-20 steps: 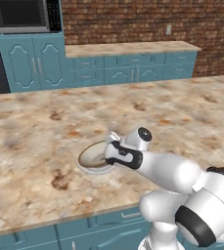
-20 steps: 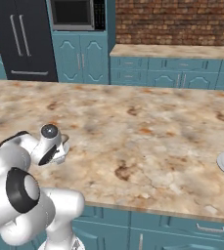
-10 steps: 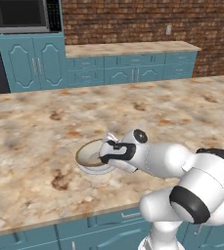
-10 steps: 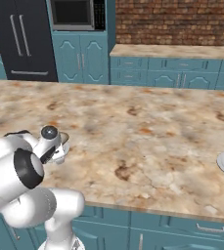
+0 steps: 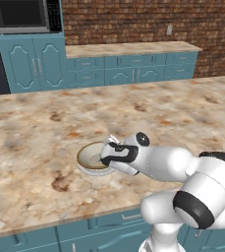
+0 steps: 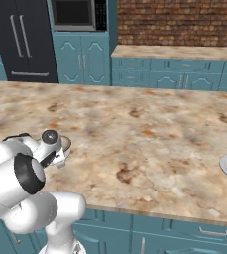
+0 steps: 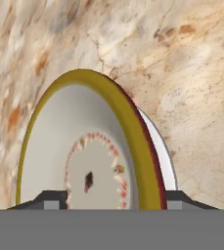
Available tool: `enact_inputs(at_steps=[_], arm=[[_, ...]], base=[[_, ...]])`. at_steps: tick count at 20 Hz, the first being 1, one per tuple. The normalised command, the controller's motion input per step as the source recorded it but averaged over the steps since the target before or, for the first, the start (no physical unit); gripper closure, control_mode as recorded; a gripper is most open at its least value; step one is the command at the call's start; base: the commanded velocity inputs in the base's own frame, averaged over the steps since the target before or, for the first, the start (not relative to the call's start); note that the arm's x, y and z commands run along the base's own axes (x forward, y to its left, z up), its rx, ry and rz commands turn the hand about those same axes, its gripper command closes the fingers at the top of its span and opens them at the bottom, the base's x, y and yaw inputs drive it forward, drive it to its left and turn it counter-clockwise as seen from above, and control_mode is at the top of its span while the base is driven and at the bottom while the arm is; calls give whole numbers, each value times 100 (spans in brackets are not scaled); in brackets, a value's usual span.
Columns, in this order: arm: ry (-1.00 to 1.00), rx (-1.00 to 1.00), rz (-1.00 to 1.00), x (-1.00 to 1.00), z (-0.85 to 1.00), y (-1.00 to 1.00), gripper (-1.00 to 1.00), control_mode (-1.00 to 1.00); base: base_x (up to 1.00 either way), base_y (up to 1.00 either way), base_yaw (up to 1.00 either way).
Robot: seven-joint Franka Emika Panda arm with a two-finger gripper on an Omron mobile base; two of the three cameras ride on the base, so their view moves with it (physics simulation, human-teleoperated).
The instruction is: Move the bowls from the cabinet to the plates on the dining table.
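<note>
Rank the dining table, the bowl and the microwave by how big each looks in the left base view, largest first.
1. dining table, much the largest.
2. microwave, cut off at the top edge.
3. bowl, though it is nearer the camera and partly behind the gripper.

Arm folded low; end effector (image 5: 107, 149) jaws spread apart.

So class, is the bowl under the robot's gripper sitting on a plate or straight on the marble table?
Straight on the marble table: the hand view shows the bowl with its pale outer side showing beyond its rim.
</note>
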Motion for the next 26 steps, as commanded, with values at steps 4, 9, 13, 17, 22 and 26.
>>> enact_inputs(at_steps=[4, 9, 13, 17, 22, 26], arm=[[6, 14, 0, -38, 61, -3, -100, -100], [4, 13, -5, -47, 72, -8, -100, -100], [8, 6, -13, -47, 64, 0, -100, -100], [8, -12, 5, -81, 78, 0, -100, -100], [-19, -12, 37, -65, 60, -7, -100, -100], [-17, 0, 47, -38, 25, -45, -100, -100]], base=[[0, 0, 0], [0, 0, 0], [0, 0, 0], [0, 0, 0], [0, 0, 0], [0, 0, 0]])
